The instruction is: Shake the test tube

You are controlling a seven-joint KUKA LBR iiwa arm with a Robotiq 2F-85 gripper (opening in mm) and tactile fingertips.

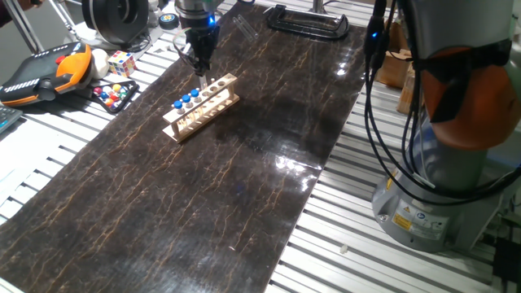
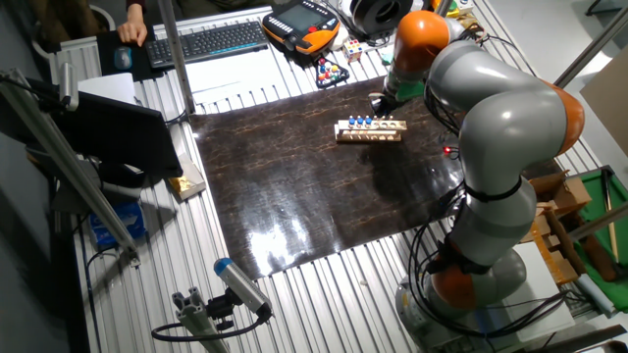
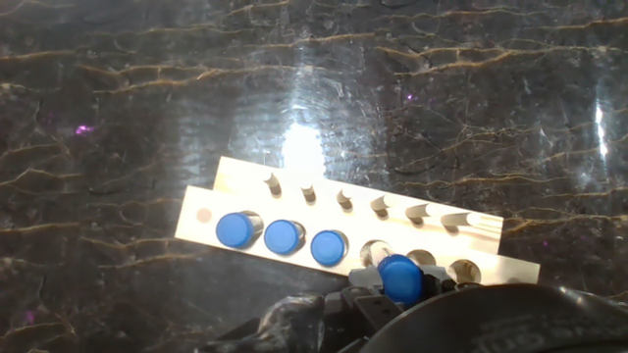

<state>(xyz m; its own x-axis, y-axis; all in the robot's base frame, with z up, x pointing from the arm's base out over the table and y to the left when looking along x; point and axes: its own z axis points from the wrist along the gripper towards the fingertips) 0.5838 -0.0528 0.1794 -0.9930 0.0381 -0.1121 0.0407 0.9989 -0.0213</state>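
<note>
A pale wooden rack [image 3: 294, 211] lies on the dark marble-patterned mat, with three blue-capped tubes [image 3: 283, 236] standing in its left holes. A fourth test tube [image 3: 400, 277] shows its blue cap larger and nearer the hand camera, raised above the rack's empty holes. My gripper [image 3: 396, 291] is shut on it at the bottom of the hand view. In one fixed view the gripper [image 1: 202, 73] hangs straight above the rack [image 1: 213, 110], the held test tube [image 1: 203, 83] just under its fingers. The other fixed view shows the rack [image 2: 370, 134] below the gripper [image 2: 381, 102].
Left of the mat lie an orange teach pendant [image 1: 49, 69], a Rubik's cube [image 1: 121, 63] and a tray of coloured balls [image 1: 114, 94]. A black tray [image 1: 305, 20] sits at the mat's far end. The arm's base [image 1: 440, 187] stands on the right. A keyboard [image 2: 211, 41] lies beyond the mat.
</note>
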